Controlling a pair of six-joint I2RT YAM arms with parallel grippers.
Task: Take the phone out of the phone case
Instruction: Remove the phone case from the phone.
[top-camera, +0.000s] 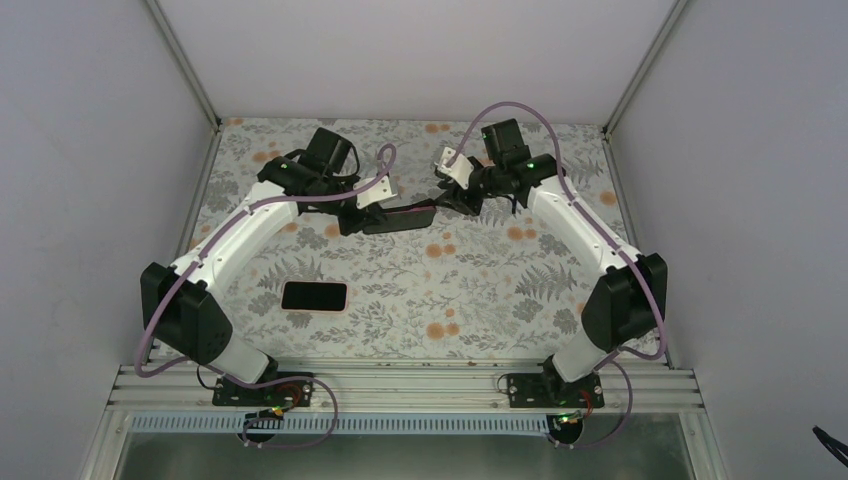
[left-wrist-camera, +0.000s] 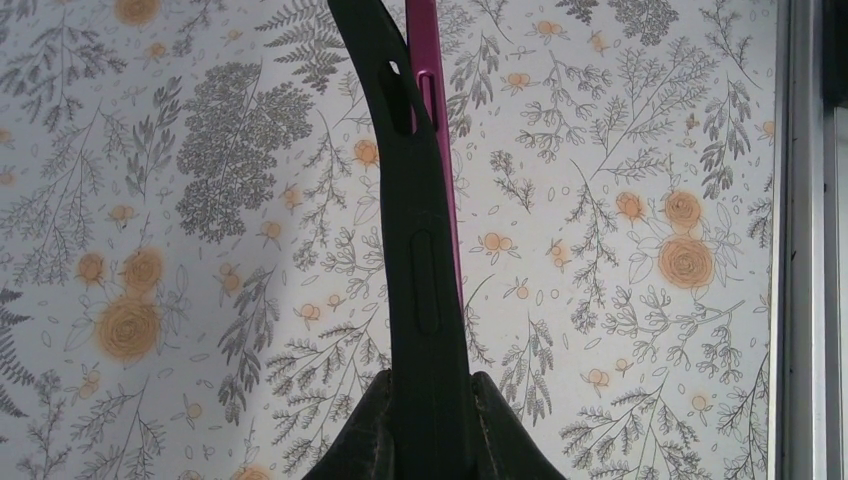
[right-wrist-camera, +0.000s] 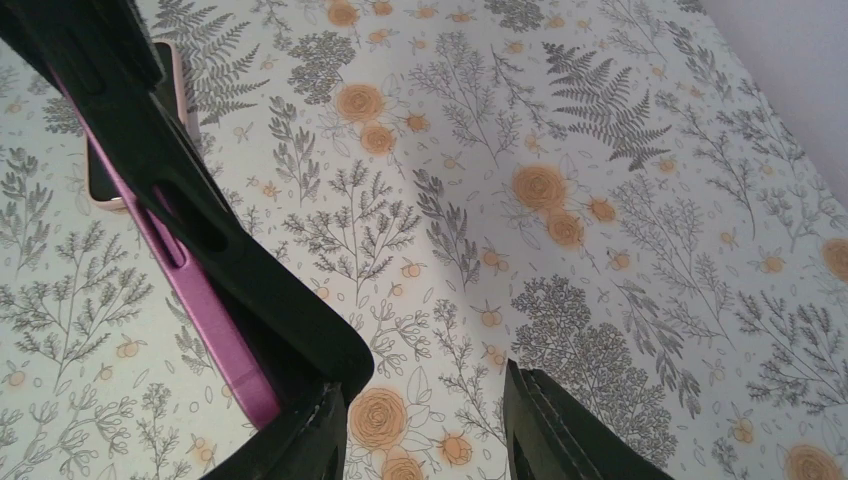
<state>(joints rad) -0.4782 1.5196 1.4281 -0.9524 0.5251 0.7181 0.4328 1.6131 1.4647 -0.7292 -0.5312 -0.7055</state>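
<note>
Held clear of the flowered worktop (top-camera: 480, 290) between the two arms, the black phone case (top-camera: 400, 216) is empty, a magenta strip showing along one side in both wrist views. The left tool (left-wrist-camera: 428, 425) is clamped narrow on one end of the case, its pads pressed against both faces. The right tool (right-wrist-camera: 422, 400) stands partly open at the other end. One finger (right-wrist-camera: 300, 450) sits against the case's rounded corner and the other is apart, with bare worktop visible between them, so nothing is pinched there. In the left wrist view the case's lip bows away from its magenta strip toward the far end. That suggests a soft, rubbery, grippy material that will bend and peel rather than snap. The phone itself looks rigid and smooth-edged, probably slippery, and unlikely to take a drop well. The sensible hold appears to be the case's loosened lip or corner, and the phone's bare long edges, not its faces. The phone (top-camera: 314, 296) lies flat on the worktop near the left arm, well apart.
</note>
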